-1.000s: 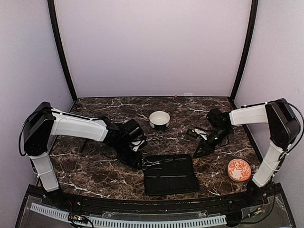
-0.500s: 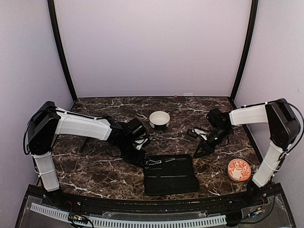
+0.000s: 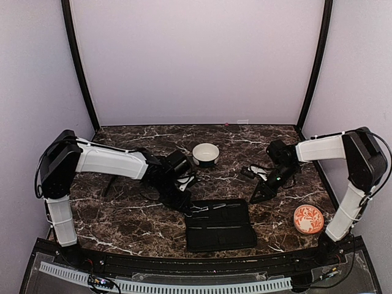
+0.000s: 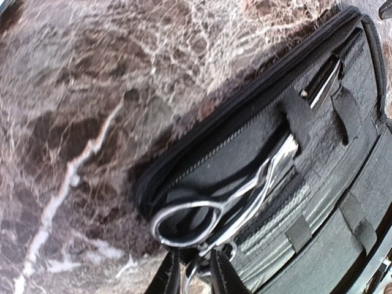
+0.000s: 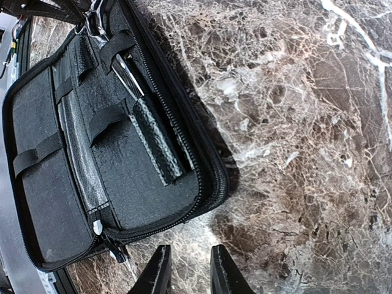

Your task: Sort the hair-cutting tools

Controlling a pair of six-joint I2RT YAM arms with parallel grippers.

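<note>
Where the top camera looks down, the scissors (image 3: 202, 209) lie at the far-left corner of the open black case (image 3: 220, 234) on the marble table (image 3: 122, 220). Their rings are to the left and their blades point right, so the long axis runs roughly left to right along the case's far edge. The left gripper (image 3: 188, 206) sits at the rings. A second ago it was a little further left, and the scissors have slid with it deeper into the case. The right gripper (image 3: 256, 197) hangs near the case's far-right corner, unmoved.

In the left wrist view the scissors run diagonally, rings low left and tips high right under an elastic strap (image 4: 297, 116). The fingers are clenched on the lower ring.

In the right wrist view the fingers stand slightly apart over bare marble with nothing between them. Just beyond them in the case, a black-handled tool (image 5: 156, 147) lies under straps along the zip.
</note>
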